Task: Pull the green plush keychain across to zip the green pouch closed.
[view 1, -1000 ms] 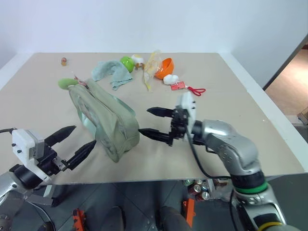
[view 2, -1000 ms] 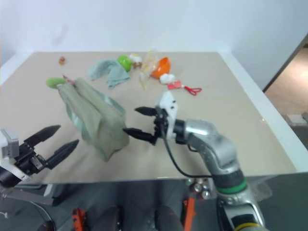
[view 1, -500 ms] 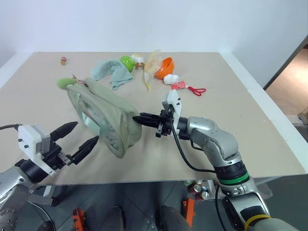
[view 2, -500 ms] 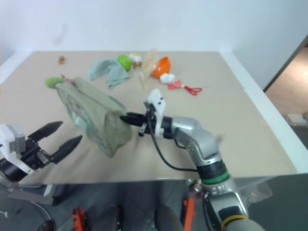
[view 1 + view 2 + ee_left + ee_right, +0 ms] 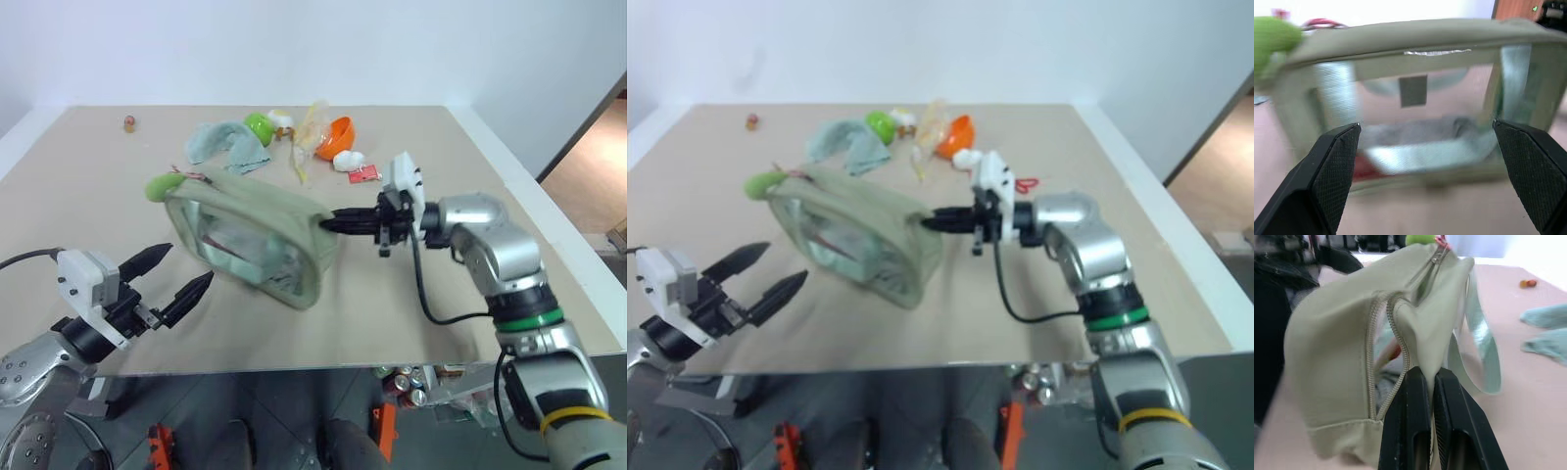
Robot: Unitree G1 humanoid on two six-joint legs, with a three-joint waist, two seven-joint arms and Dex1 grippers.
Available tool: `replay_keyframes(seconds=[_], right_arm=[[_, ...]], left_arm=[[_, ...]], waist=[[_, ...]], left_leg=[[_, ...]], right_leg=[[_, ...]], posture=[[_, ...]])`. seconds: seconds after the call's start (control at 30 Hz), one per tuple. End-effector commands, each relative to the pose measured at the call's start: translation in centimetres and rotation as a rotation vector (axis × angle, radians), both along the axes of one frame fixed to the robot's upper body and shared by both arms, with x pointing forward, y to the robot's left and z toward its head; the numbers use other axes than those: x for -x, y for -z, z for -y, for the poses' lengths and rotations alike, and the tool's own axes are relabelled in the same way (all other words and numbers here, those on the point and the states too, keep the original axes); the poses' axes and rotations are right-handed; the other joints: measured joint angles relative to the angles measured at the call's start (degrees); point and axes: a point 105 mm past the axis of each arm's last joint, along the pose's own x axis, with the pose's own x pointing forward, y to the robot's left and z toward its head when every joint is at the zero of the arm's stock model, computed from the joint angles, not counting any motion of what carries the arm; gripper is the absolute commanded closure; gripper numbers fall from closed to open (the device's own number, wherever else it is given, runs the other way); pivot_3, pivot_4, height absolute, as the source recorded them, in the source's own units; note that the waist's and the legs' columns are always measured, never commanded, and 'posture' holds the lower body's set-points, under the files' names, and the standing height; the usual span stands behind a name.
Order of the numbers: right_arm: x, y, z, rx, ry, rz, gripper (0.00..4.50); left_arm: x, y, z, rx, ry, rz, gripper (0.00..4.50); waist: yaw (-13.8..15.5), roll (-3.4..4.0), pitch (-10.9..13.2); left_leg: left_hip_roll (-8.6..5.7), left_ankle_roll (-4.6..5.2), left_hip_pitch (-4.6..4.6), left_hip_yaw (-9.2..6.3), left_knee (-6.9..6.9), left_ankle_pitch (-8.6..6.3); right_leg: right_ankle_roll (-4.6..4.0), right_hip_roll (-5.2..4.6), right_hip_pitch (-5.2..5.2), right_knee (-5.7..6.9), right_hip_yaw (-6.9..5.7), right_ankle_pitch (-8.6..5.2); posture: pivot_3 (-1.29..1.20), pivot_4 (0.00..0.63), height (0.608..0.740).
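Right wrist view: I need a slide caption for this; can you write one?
Right end effector shut on the green pouch beside its open zipper, green plush keychain at the far end.

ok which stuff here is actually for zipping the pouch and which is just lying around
For the job: green pouch, green plush keychain, right gripper shut on the pouch's end, left gripper open.

Lying about: teal cloth, lime ball, orange bowl, red scissors.

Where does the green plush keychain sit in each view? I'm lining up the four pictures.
Left eye view: green plush keychain at the green pouch's far left corner.
Right eye view: same corner, left of centre.
Left wrist view: blurred green blob at the upper left edge.
Right wrist view: top centre, past the zipper's end.
Shared landmark: the pouch, pinched by the right gripper.
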Motion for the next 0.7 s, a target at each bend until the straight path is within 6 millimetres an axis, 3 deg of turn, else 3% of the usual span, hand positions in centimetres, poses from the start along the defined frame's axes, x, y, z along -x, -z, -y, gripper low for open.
replay_keyframes(seconds=[0.03,0.1,0.2,0.3,0.5,0.6,0.7], right_arm=[[-1.7,-1.8,2.3,0.066,0.005,0.108,4.46],[-2.3,-1.7,2.8,0.071,0.008,0.099,4.46],[-2.9,-1.6,3.3,0.061,0.029,0.092,3.46],[-2.9,-2.8,3.6,-0.039,0.061,0.090,2.38],[-1.1,-5.2,6.4,-0.203,0.226,0.129,0.36],[0.8,-5.9,7.5,-0.273,0.319,0.151,0.36],[3.1,-6.0,7.1,-0.341,0.377,0.133,0.36]], left_arm=[[0.0,-0.4,0.4,-0.014,0.011,0.034,0.00],[-0.1,-0.4,0.5,-0.012,0.012,0.035,0.00],[-0.2,-0.4,0.8,-0.010,0.027,0.038,0.00],[-0.3,-0.6,1.0,-0.009,0.034,0.040,0.00],[-0.6,-0.6,0.8,-0.023,0.054,0.027,0.00],[-1.1,-0.5,0.9,-0.032,0.079,0.019,0.00],[-1.5,-0.6,1.2,-0.033,0.111,0.018,0.00]], waist=[[-0.04,0.01,0.01],[-0.02,0.01,0.01],[0.02,0.01,0.02],[0.00,0.07,0.06],[0.34,0.09,0.07],[0.63,0.10,0.08],[0.51,0.18,0.12]], left_leg=[[0.00,0.00,0.01,0.00,-0.01,0.00],[0.02,0.02,0.02,-0.02,-0.05,-0.01],[0.00,0.07,-0.01,-0.05,-0.10,-0.06],[-0.02,0.04,-0.06,-0.03,-0.10,-0.12],[-0.07,0.03,-0.11,-0.16,-0.09,-0.13],[-0.10,0.02,-0.13,-0.17,-0.07,-0.13],[-0.10,0.02,-0.14,-0.16,-0.04,-0.13]], right_leg=[[0.07,0.02,0.00,0.00,0.00,0.05],[0.12,0.03,0.01,0.01,-0.01,0.06],[0.05,0.03,0.01,0.01,0.01,0.04],[-0.12,0.01,-0.01,0.01,0.06,0.12],[-0.09,-0.03,0.02,0.01,-0.05,0.08],[0.06,-0.05,0.02,0.01,-0.05,0.00],[0.17,-0.05,0.00,0.02,-0.03,-0.02]], posture=[[0.00,0.150,0.740],[0.00,0.150,0.740],[0.00,0.150,0.740],[0.00,0.150,0.740],[0.00,0.150,0.740],[0.00,0.150,0.740],[0.00,0.150,0.740]])
